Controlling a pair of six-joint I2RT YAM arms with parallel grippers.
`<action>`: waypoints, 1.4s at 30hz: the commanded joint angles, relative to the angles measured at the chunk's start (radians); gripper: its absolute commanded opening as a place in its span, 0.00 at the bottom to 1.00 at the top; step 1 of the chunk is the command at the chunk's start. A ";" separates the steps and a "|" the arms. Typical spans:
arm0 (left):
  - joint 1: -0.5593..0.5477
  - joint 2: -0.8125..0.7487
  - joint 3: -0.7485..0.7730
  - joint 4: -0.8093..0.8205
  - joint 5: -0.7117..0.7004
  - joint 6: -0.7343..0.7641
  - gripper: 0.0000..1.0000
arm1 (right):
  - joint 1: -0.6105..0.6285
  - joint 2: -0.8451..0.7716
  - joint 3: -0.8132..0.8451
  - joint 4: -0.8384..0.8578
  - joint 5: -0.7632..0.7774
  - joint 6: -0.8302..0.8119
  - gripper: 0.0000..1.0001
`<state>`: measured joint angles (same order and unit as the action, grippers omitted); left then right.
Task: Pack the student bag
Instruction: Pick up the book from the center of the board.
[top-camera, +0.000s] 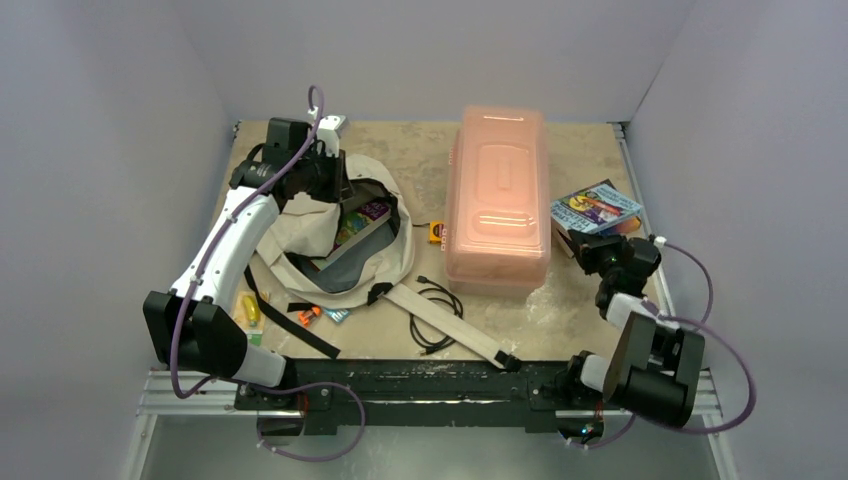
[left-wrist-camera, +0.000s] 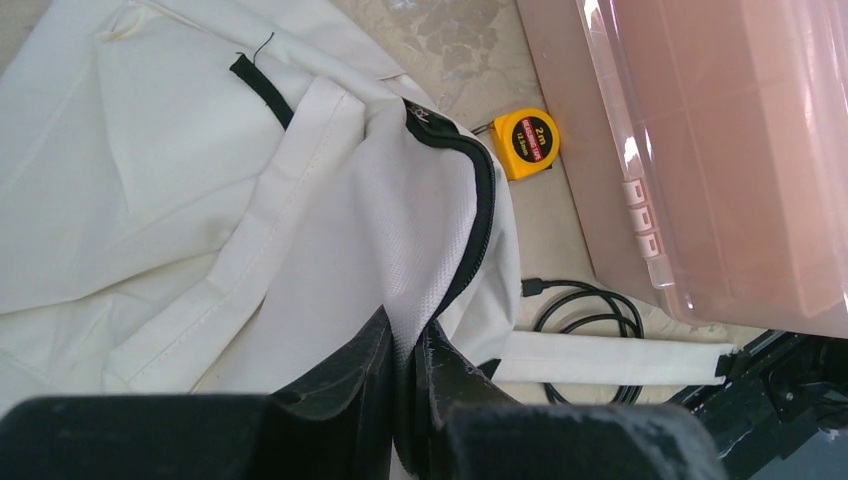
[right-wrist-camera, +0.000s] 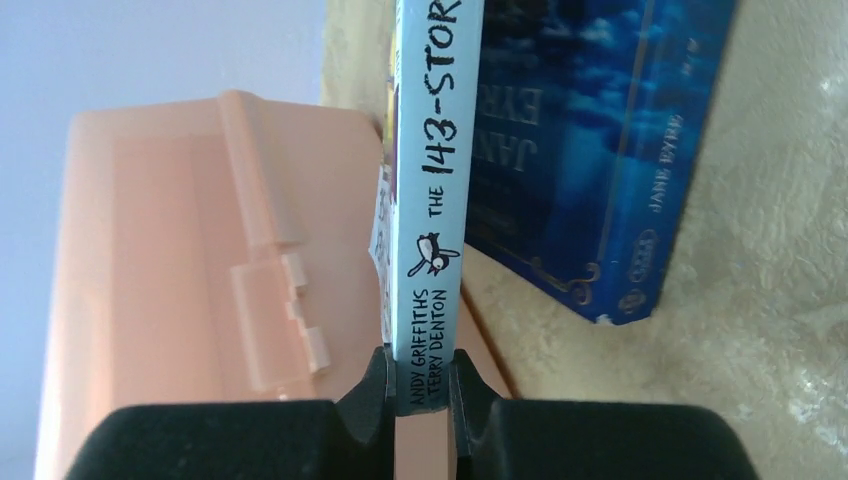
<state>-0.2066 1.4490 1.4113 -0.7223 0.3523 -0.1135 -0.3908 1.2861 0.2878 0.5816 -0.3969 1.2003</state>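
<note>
The left claw (left-wrist-camera: 405, 345) pinches cream fabric of the student bag (left-wrist-camera: 200, 200), which spreads just ahead of it. The right claw (right-wrist-camera: 425, 378) clamps a light-blue book (right-wrist-camera: 437, 200) by the spine, with the bag far to its left.

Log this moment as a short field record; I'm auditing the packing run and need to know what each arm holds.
left fingers: shut on a fold of the student bag
right fingers: shut on the spine of the light-blue paperback
bag state: mouth open, not yet zipped
pink box: lid on, mid-table, right of the bag
yellow tape measure: on the table between bag and box
black cable: coiled in front of the box
Jane Eyre book: flat on the table beneath the paperback
</note>
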 joint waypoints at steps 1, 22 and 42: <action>-0.011 -0.035 0.009 0.053 0.045 -0.015 0.09 | 0.000 -0.175 0.124 -0.267 0.093 -0.134 0.00; 0.000 -0.117 -0.023 0.133 0.117 -0.184 0.59 | 0.345 -0.108 1.109 -0.655 0.002 -0.457 0.00; 0.093 -0.426 -0.438 1.202 0.393 -1.182 1.00 | 0.859 -0.085 0.941 -0.307 -0.408 -0.099 0.00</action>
<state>-0.1135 1.0515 1.0359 0.2138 0.7517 -1.1656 0.4122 1.2381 1.2186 0.0650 -0.7341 1.0340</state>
